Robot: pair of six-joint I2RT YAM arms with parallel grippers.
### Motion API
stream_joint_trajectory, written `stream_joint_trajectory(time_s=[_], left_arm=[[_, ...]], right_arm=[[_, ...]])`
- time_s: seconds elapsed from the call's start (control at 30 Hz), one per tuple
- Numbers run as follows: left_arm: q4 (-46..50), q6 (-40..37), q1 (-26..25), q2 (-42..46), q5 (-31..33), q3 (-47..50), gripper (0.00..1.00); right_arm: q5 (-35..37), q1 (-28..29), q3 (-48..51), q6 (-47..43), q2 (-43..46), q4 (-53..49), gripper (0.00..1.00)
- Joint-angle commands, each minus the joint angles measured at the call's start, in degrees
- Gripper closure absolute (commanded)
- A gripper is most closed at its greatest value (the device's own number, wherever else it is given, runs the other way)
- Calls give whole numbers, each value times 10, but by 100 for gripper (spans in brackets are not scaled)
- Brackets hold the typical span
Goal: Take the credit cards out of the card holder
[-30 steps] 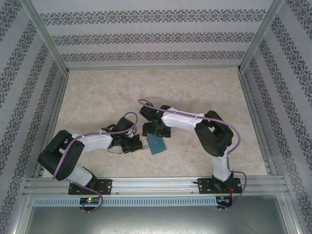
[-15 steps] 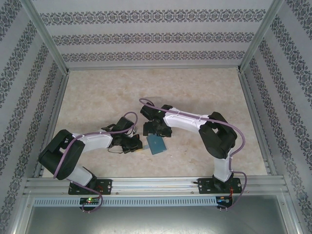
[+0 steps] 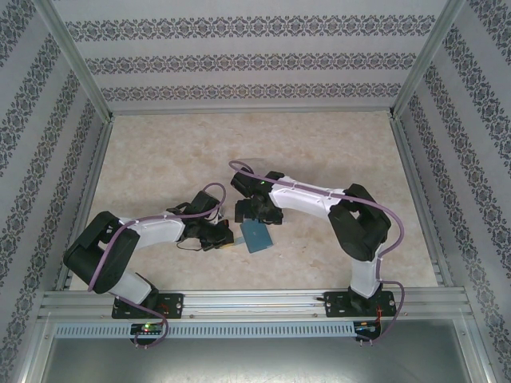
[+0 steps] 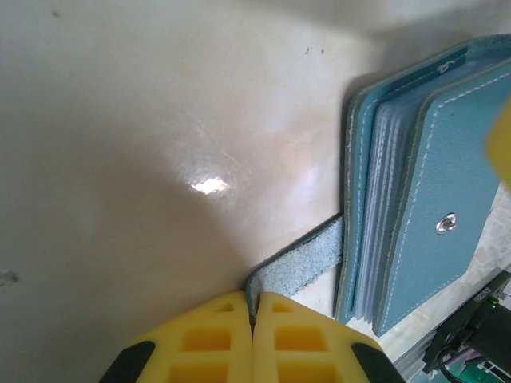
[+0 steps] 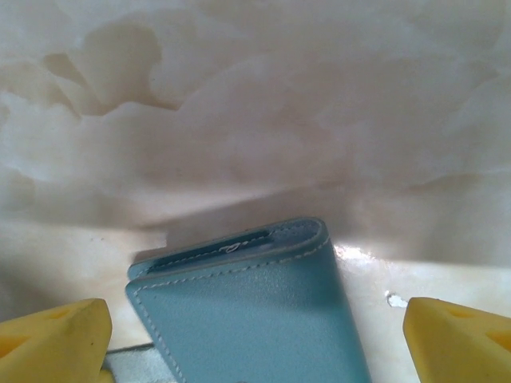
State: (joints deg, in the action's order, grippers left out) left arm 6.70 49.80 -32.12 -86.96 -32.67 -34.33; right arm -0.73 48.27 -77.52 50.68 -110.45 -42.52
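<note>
Found the left tool (image 4: 254, 319) clenched on the strap tab (image 4: 299, 267) of the teal card holder (image 4: 447, 183), with the holder lying on the worktop (image 4: 120, 159) just ahead and to the right of those tips. Saw the right tool (image 5: 255, 335) released (fingers wide, apart from both sides), straddling one end of the holder. Made out clear sleeves (image 4: 387, 207) edge-on between the covers.

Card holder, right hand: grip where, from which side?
Probably across the side edges of the card holder, from above: it lies flat and closed between the fingers of the open right hand, while the left hand pinches its strap tab.
</note>
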Motion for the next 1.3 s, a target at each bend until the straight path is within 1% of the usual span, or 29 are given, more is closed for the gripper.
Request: stream_joint_trajectory(time_s=[0.0, 0.53, 1.0, 1.17, 1.27], left_arm=[[-6, -2, -3, -31, 17, 2, 100], [5, -6, -3, -31, 18, -3, 100], [10, -4, -4, -27, 25, -4, 100], [12, -4, -4, -27, 28, -6, 100], [12, -4, -3, -29, 29, -7, 100]], right_arm=[[-8, 7, -15, -8, -28, -5, 5], [15, 7, -16, -13, -13, -23, 6], [41, 6, 9, -21, 44, -49, 8], [51, 5, 22, -30, 65, -63, 10], [40, 5, 25, -47, 66, -63, 10]])
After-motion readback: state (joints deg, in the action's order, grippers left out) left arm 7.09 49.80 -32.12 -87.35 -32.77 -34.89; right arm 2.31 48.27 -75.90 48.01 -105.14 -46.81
